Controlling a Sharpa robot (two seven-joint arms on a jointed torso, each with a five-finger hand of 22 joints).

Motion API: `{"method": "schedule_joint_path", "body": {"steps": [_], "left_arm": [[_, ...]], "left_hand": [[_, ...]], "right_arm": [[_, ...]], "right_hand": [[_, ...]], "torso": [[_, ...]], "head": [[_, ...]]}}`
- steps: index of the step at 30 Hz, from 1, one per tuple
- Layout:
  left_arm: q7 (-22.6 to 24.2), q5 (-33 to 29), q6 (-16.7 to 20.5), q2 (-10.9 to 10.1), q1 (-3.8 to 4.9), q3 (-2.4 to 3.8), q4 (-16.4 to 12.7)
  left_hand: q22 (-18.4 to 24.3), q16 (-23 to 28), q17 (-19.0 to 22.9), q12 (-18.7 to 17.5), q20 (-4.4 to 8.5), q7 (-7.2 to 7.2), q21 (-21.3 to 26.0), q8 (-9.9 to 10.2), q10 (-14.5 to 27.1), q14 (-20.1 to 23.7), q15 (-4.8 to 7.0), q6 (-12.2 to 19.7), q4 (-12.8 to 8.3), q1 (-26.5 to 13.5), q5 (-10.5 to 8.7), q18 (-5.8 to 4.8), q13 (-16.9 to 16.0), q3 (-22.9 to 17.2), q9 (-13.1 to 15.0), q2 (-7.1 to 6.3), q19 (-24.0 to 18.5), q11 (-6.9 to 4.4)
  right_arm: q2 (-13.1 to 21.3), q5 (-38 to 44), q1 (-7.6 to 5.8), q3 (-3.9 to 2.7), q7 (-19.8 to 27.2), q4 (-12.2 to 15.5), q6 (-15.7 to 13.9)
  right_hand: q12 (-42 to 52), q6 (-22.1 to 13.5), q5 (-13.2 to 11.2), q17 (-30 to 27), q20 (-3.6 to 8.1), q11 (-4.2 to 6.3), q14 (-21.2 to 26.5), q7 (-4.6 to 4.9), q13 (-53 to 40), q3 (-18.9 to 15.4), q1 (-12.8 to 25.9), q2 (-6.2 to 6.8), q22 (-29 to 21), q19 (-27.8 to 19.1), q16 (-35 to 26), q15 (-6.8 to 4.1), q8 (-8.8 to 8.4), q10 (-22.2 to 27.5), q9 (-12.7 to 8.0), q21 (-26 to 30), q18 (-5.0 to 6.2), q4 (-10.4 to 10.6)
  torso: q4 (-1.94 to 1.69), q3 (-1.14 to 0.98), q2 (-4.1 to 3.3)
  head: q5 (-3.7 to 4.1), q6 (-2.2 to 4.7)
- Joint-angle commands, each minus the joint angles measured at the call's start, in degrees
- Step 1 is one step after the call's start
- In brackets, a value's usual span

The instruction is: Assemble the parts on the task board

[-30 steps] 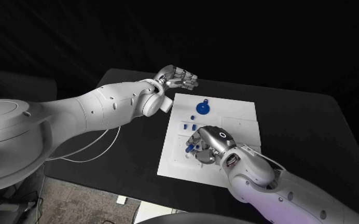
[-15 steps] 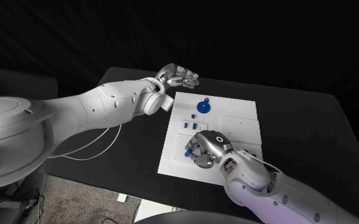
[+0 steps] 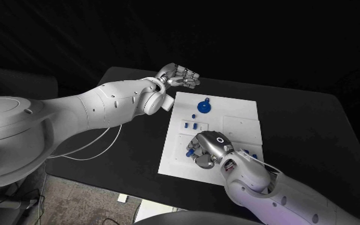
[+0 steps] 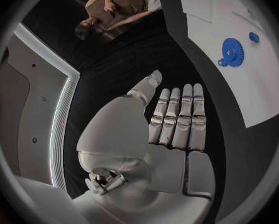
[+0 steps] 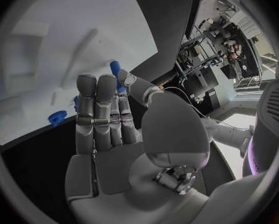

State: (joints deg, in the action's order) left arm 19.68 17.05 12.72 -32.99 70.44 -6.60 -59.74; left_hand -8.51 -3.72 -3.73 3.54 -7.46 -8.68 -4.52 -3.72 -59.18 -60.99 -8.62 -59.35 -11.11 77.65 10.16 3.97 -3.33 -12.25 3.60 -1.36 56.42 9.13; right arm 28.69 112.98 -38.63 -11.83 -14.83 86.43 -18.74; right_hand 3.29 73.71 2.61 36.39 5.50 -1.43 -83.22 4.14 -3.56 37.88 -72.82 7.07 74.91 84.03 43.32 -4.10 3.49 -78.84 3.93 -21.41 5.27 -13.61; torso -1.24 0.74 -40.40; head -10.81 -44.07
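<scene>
The white task board (image 3: 225,126) lies mid-table. A blue gear (image 3: 204,108) sits at its far end, also seen as the blue gear (image 4: 232,52) from the left wrist. Two small blue pegs (image 3: 190,126) stand near the board's left edge. My right hand (image 3: 210,147) hovers low over the board's near-left part, fingers closed on a blue part. The blue part (image 5: 116,70) shows between its thumb and forefinger. My left hand (image 3: 178,76) hangs beyond the board's far-left corner, fingers (image 4: 179,117) straight, holding nothing.
The black table (image 3: 300,115) surrounds the board, with bare room to its right. A white cable (image 3: 98,144) runs off the table's left edge below my left arm. Raised white rectangles (image 3: 240,123) mark the board's right half.
My right hand has slid a little toward the board's near edge and settled lower over the blue parts. The left hand has stayed in place.
</scene>
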Motion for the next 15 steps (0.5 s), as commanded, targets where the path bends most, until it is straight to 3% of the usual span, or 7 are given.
{"method": "schedule_joint_path", "body": {"steps": [1, 15], "left_arm": [[0.50, -0.18, -0.65, 0.10, 0.05, 0.06, -0.10], [0.42, -0.18, -0.79, 0.11, 0.05, 0.06, -0.12]], "left_hand": [[0.05, 0.27, 0.08, 0.10, -0.21, -0.01, -0.26, 0.12, 0.35, 0.28, -0.10, 0.49, -0.01, 0.13, 0.19, 0.47, 0.02, 0.20, -0.01, 0.38, 0.05, -0.03], [0.05, 0.27, 0.08, 0.10, -0.21, -0.01, -0.26, 0.12, 0.35, 0.28, -0.10, 0.49, -0.01, 0.13, 0.19, 0.47, 0.02, 0.20, -0.01, 0.38, 0.05, -0.03]], "right_arm": [[-0.20, 1.65, 0.07, 0.07, -1.02, -0.16, -0.92], [-0.36, 3.23, 0.11, 0.49, -2.69, -0.66, 0.00]], "right_hand": [[0.17, 0.29, 0.16, 0.09, 0.23, 0.67, -0.08, 0.00, -0.06, 0.08, 0.22, -0.48, 2.22, 2.25, -0.13, -0.27, 0.19, -0.96, 0.10, -0.42, 0.89, -0.14], [0.17, 0.32, 0.16, 0.19, 0.23, 0.66, -0.07, 0.00, -0.06, 0.27, 0.21, -0.39, 2.26, 2.23, -0.08, -0.27, 0.19, -0.98, 0.09, -0.66, 0.85, -0.21]], "torso": [[-0.03, 0.00, -0.01], [-0.02, 0.03, -0.01]], "head": [[0.00, 0.04], [-0.01, -0.09]]}}
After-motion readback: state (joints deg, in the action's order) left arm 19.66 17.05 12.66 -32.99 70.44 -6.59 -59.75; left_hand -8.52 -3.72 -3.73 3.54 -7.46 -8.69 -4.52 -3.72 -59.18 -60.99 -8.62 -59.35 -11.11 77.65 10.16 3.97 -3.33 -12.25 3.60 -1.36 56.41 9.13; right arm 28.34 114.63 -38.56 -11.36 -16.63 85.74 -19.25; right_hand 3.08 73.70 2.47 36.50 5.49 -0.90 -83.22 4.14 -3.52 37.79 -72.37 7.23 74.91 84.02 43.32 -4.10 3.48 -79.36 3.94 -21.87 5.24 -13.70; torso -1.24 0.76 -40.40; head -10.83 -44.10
